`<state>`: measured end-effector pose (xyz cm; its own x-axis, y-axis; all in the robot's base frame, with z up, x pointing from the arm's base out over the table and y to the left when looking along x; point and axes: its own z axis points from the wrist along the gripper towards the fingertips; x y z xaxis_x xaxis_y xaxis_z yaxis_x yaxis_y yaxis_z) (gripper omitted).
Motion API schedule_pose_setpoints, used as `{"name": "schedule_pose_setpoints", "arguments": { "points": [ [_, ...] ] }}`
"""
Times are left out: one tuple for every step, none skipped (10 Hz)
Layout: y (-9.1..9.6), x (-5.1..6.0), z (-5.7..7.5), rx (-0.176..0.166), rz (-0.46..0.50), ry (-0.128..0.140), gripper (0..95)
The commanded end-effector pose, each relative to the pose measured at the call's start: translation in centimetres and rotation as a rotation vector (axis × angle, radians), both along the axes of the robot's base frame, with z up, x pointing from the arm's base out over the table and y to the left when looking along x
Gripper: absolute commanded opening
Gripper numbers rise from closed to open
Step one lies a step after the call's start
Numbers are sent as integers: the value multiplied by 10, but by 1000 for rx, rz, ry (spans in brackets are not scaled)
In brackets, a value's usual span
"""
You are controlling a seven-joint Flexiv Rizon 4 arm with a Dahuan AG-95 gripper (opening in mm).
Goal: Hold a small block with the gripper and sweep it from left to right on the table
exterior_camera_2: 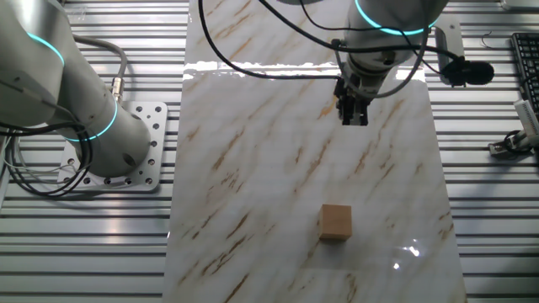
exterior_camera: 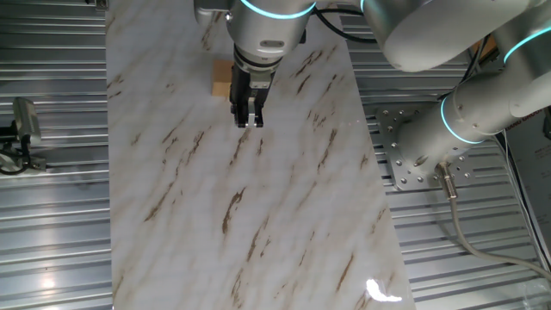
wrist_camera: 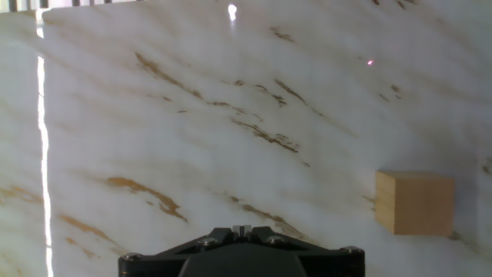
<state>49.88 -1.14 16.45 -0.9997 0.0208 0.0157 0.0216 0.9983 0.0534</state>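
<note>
In the hand view, nearest the lens, the black base of the gripper (wrist_camera: pixel 241 231) filled the bottom edge, and its fingers looked pressed together with nothing between them. Beyond it lay the white, brown-streaked table (wrist_camera: pixel 192 92). The block (wrist_camera: pixel 415 202), a plain tan wooden cube, sat flat on the table off to the right of that view, well apart from the fingers.

In one fixed view, the gripper (exterior_camera: pixel 249 119) hung above the table (exterior_camera: pixel 284 232) with its narrow fingers clenched on nothing, and the block (exterior_camera: pixel 221 79) showed partly behind the wrist. In the other fixed view, the block (exterior_camera_2: pixel 336 223) stood alone on the slab, and the gripper (exterior_camera_2: pixel 354 115) hung farther off, well apart from it.

The likely risk from here: the clenched fingers would need to part before descending, otherwise they would strike the top of the block or knock it aside. A pinch taken off-centre could also let the cube twist or slip out during the sweep on the glossy surface.

No brand, label or writing could be read anywhere.
</note>
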Motion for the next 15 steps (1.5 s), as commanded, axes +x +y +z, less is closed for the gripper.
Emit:
{"name": "schedule_pose_setpoints", "arguments": {
  "points": [
    [-5,0,-3,2,11,-2,0],
    [-10,0,-5,6,19,-4,0],
    [-13,-1,-6,5,27,-4,0],
    [-16,-1,-7,3,31,-5,0],
    [-19,-2,-8,0,39,-5,0],
    [-22,-3,-10,3,44,-5,0],
    [-26,-3,-12,2,51,-7,0],
    [-30,-4,-13,0,60,-7,0],
    [-33,-5,-14,-1,66,-8,0],
    [-37,-6,-14,1,74,-8,0],
    [-45,-6,-16,0,89,-8,0],
    [-50,-6,-17,1,95,-7,0],
    [-53,-7,-17,0,98,-7,0],
    [-57,-8,-18,-4,106,-7,0],
    [-67,-8,-17,1,118,-6,0]
  ]
}}
